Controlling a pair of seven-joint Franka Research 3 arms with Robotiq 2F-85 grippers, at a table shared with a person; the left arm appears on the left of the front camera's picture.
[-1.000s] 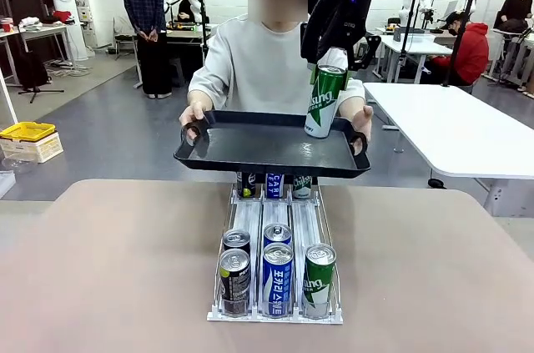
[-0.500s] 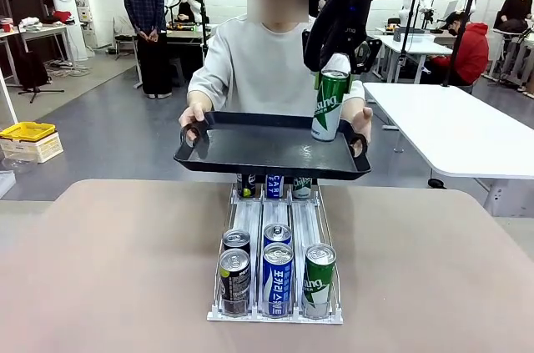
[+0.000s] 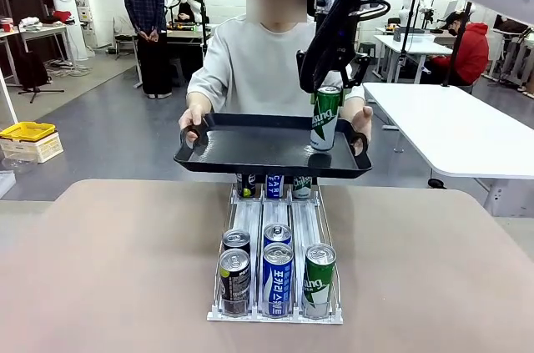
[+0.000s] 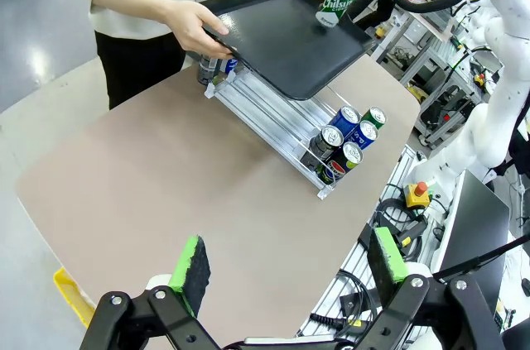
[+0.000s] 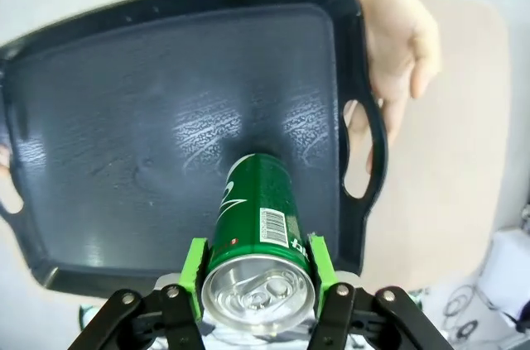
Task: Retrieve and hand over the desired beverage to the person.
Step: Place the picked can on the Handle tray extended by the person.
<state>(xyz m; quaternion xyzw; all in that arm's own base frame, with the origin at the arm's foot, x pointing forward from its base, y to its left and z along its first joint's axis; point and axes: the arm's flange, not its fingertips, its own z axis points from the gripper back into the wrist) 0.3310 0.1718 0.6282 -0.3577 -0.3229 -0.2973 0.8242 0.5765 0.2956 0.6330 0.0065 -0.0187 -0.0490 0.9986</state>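
A beige desk (image 3: 108, 269) carries a rack of cans (image 3: 276, 282), with a lab of white tables beyond. The person (image 3: 250, 61) holds a black tray (image 3: 250, 151) over the rack's far end. My right arm (image 3: 346, 15) reaches down from above, jaws clenched on the green can (image 3: 325, 118). The can is near upright, lid toward my wrist, base at the tray's right end. My left jaws hang released above the desk.

Bright overhead light is glinting in pale streaks across the tray (image 5: 108, 102); lines beyond the tray are bowing.
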